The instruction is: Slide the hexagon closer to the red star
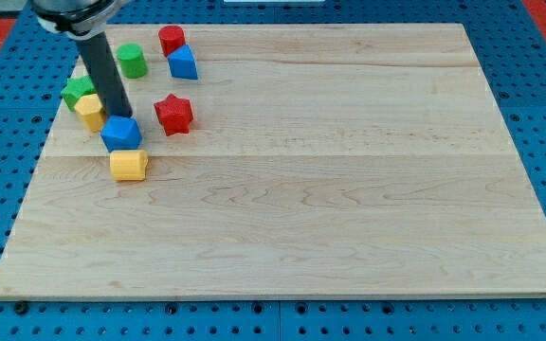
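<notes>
Overhead, slightly angled, a pale wooden table (349, 189) lies on a blue perforated surface (538, 57). All the small coloured blocks are gathered near the view's top left corner of the table.

A dark rod (105, 76) comes down from the view's top left. My tip (121, 116) sits right at the upper edge of a blue block (120, 134), touching or nearly touching it; its exact shape is hard to make out. There is no gripper on this arm, only the rod, so nothing can be said to be apart or together.

Just below the blue block, touching it, lies a yellow block (128, 164). The red star (173, 114) stands to the view's right of my tip and right of the yellow hexagon, with a clear gap between them.

To the view's left of the rod, the yellow hexagon (89, 111) is partly hidden behind it, and a green block (76, 92) sits just above left of that one. Higher up are a green cylinder (131, 61), a red block (171, 40), and a blue triangular block (183, 62) just below the red one.
</notes>
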`<action>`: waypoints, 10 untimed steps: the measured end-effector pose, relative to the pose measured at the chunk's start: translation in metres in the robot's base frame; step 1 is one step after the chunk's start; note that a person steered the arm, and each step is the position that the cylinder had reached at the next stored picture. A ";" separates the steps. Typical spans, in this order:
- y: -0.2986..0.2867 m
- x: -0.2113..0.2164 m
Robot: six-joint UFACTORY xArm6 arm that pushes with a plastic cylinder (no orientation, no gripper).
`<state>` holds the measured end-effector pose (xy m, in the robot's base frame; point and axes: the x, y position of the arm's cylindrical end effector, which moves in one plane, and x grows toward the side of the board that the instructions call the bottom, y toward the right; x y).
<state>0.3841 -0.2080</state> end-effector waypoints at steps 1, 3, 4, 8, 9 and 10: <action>-0.010 0.004; -0.024 0.060; -0.073 0.059; -0.055 -0.038; -0.045 -0.038; -0.034 -0.034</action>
<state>0.3498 -0.2421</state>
